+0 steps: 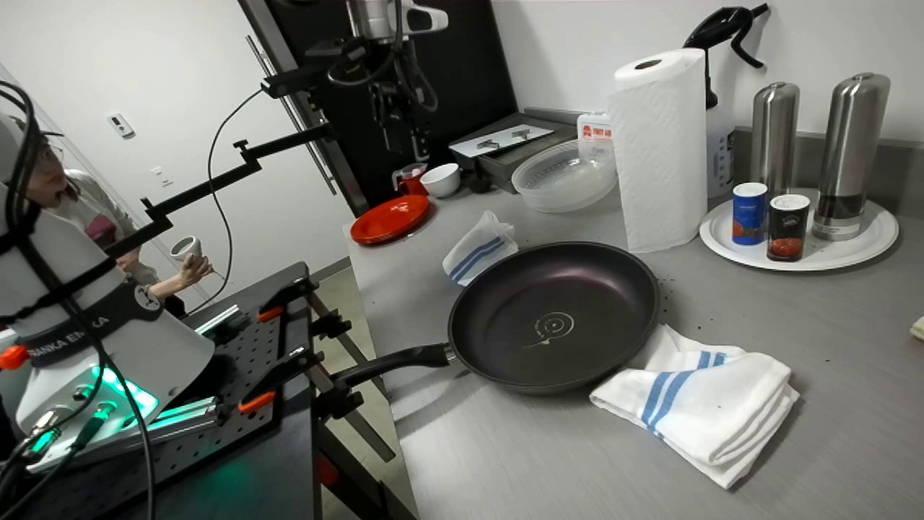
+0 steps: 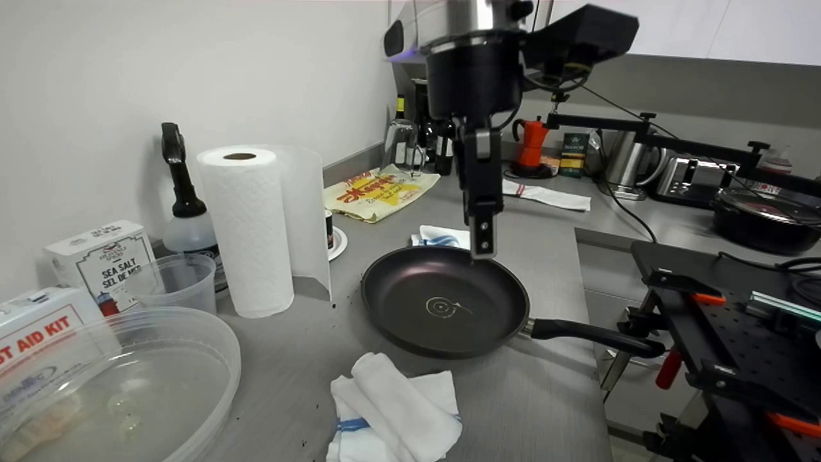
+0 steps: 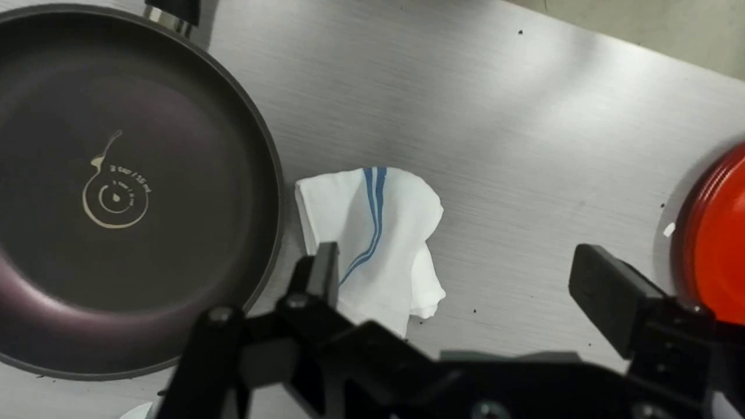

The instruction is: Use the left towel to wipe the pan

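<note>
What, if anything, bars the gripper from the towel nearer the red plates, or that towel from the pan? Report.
Nothing visible blocks the open gripper from that towel; into the pan, only its raised rim intervenes.

The pan lies between two towels.

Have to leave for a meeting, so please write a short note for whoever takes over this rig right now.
Gripper: jaws open, empty, raised above the counter.
Left towel (I take it as the one nearer the red plates): loosely folded beside the pan. A second striped towel lies on the pan's opposite side.
Pan: on the counter, handle reaching past the edge.
Done: no grasp on the towel; can't tell whether any wiping has happened.
Left: probably lower to that towel, grip it, wipe the pan.
</note>
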Controlling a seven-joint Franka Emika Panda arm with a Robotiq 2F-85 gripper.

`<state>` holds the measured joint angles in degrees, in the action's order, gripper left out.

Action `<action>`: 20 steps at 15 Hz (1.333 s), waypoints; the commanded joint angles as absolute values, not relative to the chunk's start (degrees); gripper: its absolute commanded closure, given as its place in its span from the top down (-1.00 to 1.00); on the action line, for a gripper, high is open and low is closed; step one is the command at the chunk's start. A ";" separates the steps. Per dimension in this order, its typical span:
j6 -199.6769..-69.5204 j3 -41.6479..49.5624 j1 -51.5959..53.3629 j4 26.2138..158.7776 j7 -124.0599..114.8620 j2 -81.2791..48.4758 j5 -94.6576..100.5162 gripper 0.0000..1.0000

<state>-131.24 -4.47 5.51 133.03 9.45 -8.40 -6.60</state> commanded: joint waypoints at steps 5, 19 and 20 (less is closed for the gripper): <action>-145.87 -6.16 5.96 128.18 -0.67 -20.58 -8.55 1.00; -158.35 -7.39 3.77 126.69 -1.41 -31.81 -10.14 1.00; -159.46 -7.44 3.89 126.77 -1.69 -32.51 -10.04 1.00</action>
